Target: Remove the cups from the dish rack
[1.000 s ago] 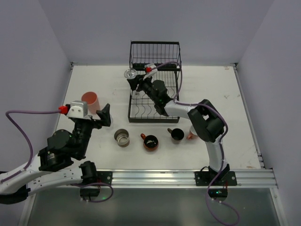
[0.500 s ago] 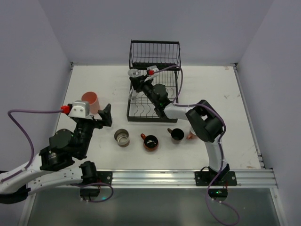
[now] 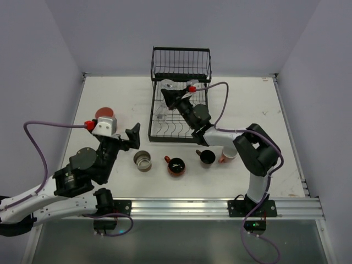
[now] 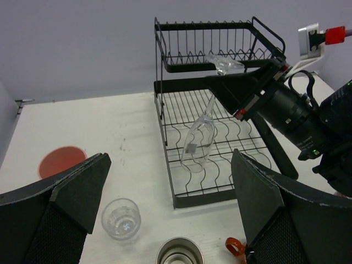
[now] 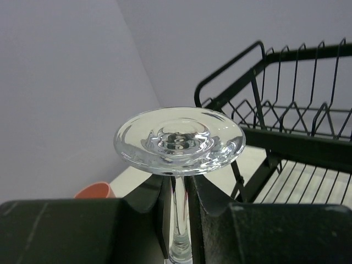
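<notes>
My right gripper (image 3: 175,98) is shut on the stem of a clear stemmed glass (image 3: 166,85), held upside down and tilted with its foot on top. The bowl hangs over the flat tier of the black wire dish rack (image 3: 173,138). In the right wrist view the fingers (image 5: 214,209) pinch the stem just under the foot of the glass (image 5: 179,140). The left wrist view shows the glass (image 4: 198,144) over the rack (image 4: 220,197). My left gripper (image 3: 132,136) is open and empty above the table, left of the rack.
On the table stand a salmon tumbler (image 3: 102,113), a steel cup (image 3: 142,161), an orange-red handled cup (image 3: 176,165), a dark brown mug (image 3: 207,157) and a pink mug (image 3: 227,154). A small clear glass (image 4: 121,219) stands under my left gripper.
My right gripper has carried the stemmed glass to the right, from beside the rack's left edge to over its flat tier. My left arm has moved slightly right.
</notes>
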